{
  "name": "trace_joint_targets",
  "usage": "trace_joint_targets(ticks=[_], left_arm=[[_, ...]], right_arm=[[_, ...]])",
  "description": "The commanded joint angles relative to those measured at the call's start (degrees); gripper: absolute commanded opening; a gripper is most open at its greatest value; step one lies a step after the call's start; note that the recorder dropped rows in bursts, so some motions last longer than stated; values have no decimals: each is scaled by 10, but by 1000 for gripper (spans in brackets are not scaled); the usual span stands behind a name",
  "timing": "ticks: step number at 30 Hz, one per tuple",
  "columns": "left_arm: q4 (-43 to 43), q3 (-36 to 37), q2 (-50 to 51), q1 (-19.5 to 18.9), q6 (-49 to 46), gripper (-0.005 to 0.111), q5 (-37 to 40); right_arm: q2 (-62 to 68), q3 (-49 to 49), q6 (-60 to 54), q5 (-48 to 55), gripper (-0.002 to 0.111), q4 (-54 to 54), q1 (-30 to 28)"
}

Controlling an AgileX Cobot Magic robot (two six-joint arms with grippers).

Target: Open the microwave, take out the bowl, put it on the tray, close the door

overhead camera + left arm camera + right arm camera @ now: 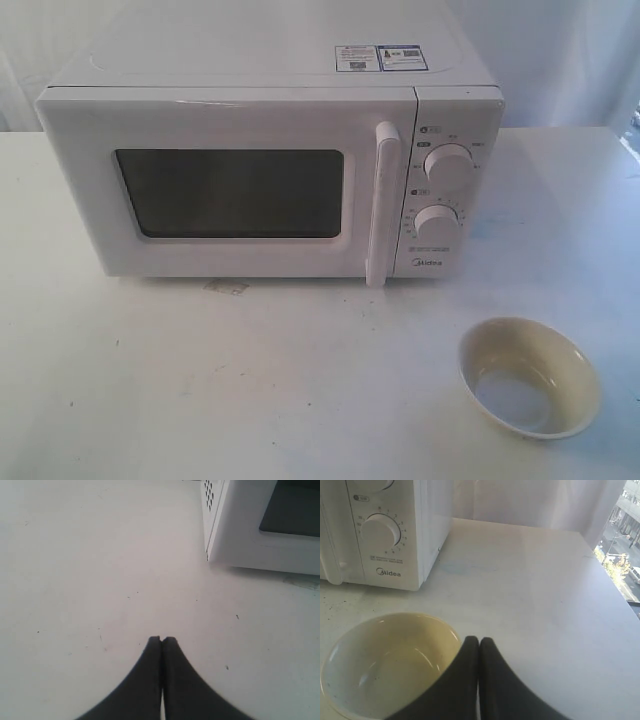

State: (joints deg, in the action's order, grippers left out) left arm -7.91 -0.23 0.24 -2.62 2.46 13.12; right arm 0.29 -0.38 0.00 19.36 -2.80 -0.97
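The white microwave [270, 170] stands at the back of the table with its door [230, 185] shut, its bar handle [382, 205] upright beside two round knobs. The cream bowl [529, 377] sits upright and empty on the bare table, in front of and to the right of the microwave. No tray shows in any view. My left gripper [162, 639] is shut on nothing, above bare table off the microwave's [260, 525] left front corner. My right gripper [479, 640] is shut and empty, held well above the table and back from the bowl. Neither gripper shows in the exterior view.
The white table [250, 380] runs wide in front of the microwave, with a small stain [226, 288] under the door. The table's right edge [615, 587] borders a window. A white curtain hangs behind.
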Motion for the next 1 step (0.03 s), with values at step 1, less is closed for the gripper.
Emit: trace_joint_targets(ticks=[1], left_arm=[[-2,2,-2,-2,3,0,-3]], right_arm=[[-3,4,0,-2,0,0,-2]])
